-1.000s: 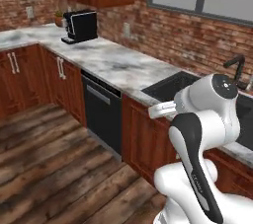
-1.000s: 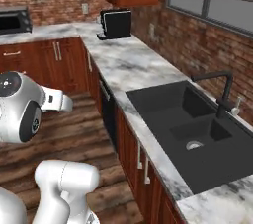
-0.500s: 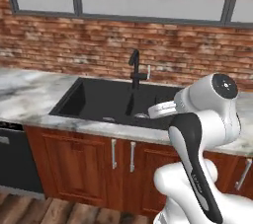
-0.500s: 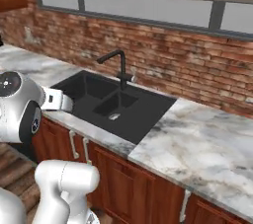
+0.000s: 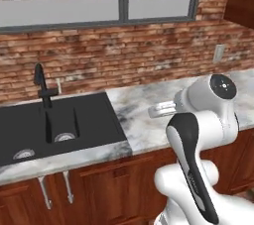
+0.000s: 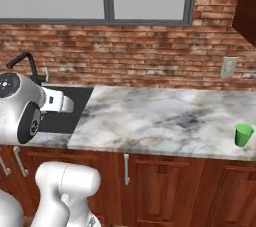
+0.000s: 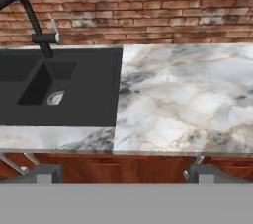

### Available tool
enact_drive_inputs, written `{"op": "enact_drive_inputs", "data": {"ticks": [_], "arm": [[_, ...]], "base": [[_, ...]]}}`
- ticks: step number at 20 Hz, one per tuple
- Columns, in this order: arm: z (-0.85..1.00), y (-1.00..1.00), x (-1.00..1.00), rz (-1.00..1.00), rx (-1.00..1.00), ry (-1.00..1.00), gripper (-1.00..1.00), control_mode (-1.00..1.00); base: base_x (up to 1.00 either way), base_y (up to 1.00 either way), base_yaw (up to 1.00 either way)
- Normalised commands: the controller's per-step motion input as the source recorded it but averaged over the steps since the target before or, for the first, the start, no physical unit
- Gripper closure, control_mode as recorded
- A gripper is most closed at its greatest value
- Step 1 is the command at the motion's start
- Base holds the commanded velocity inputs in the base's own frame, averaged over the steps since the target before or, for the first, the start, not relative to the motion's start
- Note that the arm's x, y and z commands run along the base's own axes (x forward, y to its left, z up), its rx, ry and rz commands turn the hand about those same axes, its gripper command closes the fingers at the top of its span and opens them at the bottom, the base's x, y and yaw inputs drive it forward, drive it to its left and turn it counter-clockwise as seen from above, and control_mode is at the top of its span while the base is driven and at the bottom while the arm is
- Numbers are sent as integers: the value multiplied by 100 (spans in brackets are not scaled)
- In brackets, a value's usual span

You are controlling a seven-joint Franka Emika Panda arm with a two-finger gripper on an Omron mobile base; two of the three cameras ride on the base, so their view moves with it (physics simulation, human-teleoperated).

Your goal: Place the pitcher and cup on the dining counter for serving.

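Note:
The cup (image 6: 244, 135), a small bright green tumbler, stands upright near the front edge of the marble worktop (image 6: 165, 116), far right in the right base view. The pitcher and the dining counter are out of view. My gripper (image 7: 126, 173) is open, its two dark fingertips (image 7: 49, 172) standing wide apart with nothing between them. It is held in front of the worktop's edge and looks across the marble, well left of the cup. My folded arm holds the hand (image 5: 161, 110) at about worktop height.
A black sink (image 5: 54, 125) with a black faucet (image 5: 42, 83) is set into the worktop on the left. A brick wall with a window runs behind. A wall outlet (image 6: 228, 67) and a dark upper cabinet (image 6: 247, 6) are at the right. Wood cabinet fronts (image 6: 165, 186) lie below.
The whole picture has swung rightward along the worktop, so the camera has moved. The sink now lies at the left and the cup has come into view. The gripper has stayed open.

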Motion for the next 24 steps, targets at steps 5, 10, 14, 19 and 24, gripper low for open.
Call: {"op": "enact_drive_inputs", "data": {"ticks": [5,10,14,19,24], "arm": [[0,0,0,0,0,0,-100,100],[0,0,0,0,0,0,-100,100],[0,0,0,0,0,0,-100,100],[0,0,0,0,0,0,-100,100],[0,0,0,0,0,0,-100,100]], "base": [[0,-100,-48],[0,-100,-37],[13,-90,-15],[34,-55,1],[18,-68,17]]}}
